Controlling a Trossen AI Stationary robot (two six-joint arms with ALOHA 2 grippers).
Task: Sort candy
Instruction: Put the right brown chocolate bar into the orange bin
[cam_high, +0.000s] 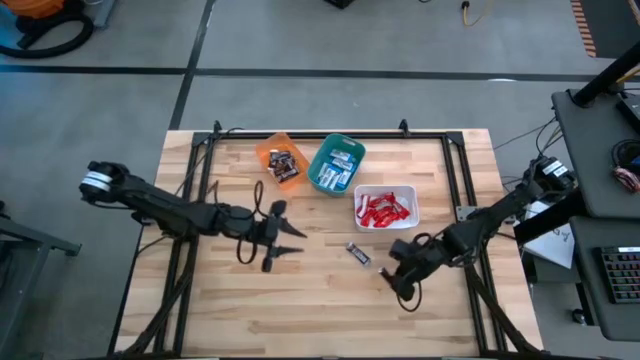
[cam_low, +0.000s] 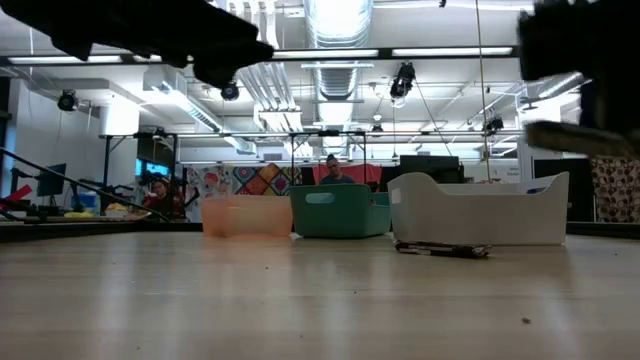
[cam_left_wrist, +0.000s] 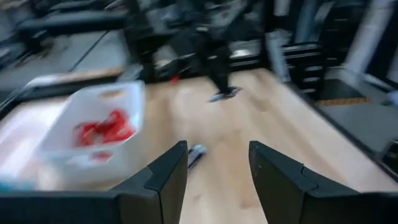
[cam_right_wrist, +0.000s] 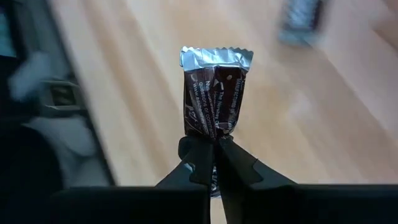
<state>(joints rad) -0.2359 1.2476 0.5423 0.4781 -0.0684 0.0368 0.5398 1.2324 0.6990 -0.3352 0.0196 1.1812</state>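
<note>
My right gripper (cam_right_wrist: 214, 144) is shut on a dark brown candy (cam_right_wrist: 214, 93) with silver crimped ends. It hovers over the table's right part (cam_high: 393, 262), near the white bin. Another dark candy (cam_high: 358, 253) lies flat on the wood between the two grippers and also shows in the low view (cam_low: 440, 249). My left gripper (cam_left_wrist: 217, 155) stands open over the table's left middle (cam_high: 292, 240), with nothing between its fingers. Red candies (cam_high: 383, 209) lie in the white bin, light blue ones (cam_high: 335, 170) in the teal bin, and dark ones (cam_high: 283, 165) in the orange bin. My right gripper pinches the brown candy by its near end (cam_right_wrist: 212, 132) between its two fingertips. The fingers slant down from the table's right side and meet at the candy's near end. The candy sticks straight out past the fingertips, its far crimped end (cam_right_wrist: 216, 58) free, lifted clear of the wood.
The orange bin (cam_high: 262, 150), teal bin (cam_high: 350, 143) and white bin (cam_high: 408, 224) stand in a row across the far middle of the table. A black frame (cam_high: 330, 135) runs along the table's edges. Bare wood (cam_high: 320, 300) fills the near half.
</note>
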